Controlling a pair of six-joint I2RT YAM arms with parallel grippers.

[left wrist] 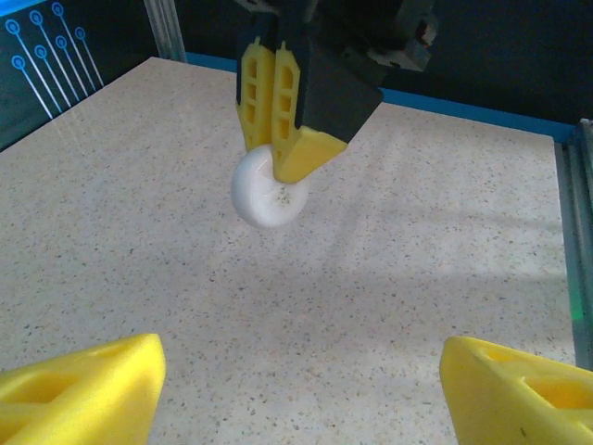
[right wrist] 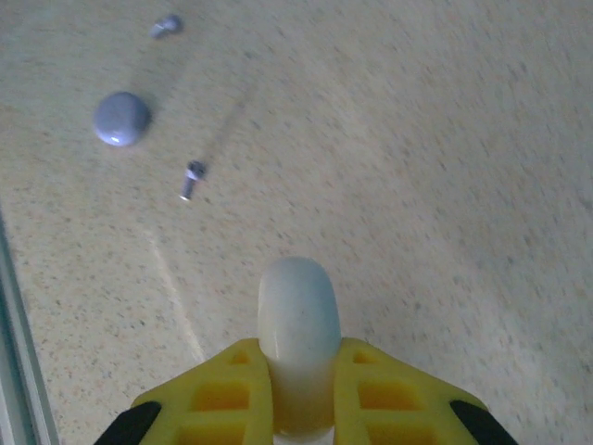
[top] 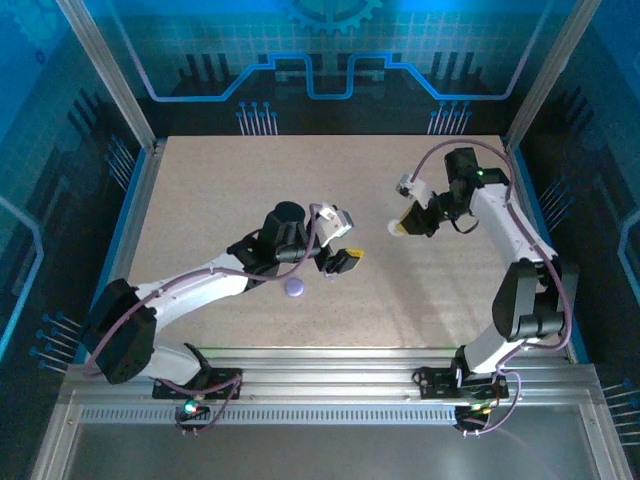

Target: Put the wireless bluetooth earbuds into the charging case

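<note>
The charging case is in two round parts. Its white part is pinched edge-on in my right gripper, which is shut on it and holds it above the table. In the left wrist view the same white part hangs from the right gripper. The lavender part lies flat on the table, just left of and nearer than my left gripper. That gripper is open with only bare tabletop between its fingers. Two tiny earbuds lie loose near the lavender part.
The speckled tabletop is bordered by a blue-edged metal frame. A slotted rail runs along the near edge by the arm bases.
</note>
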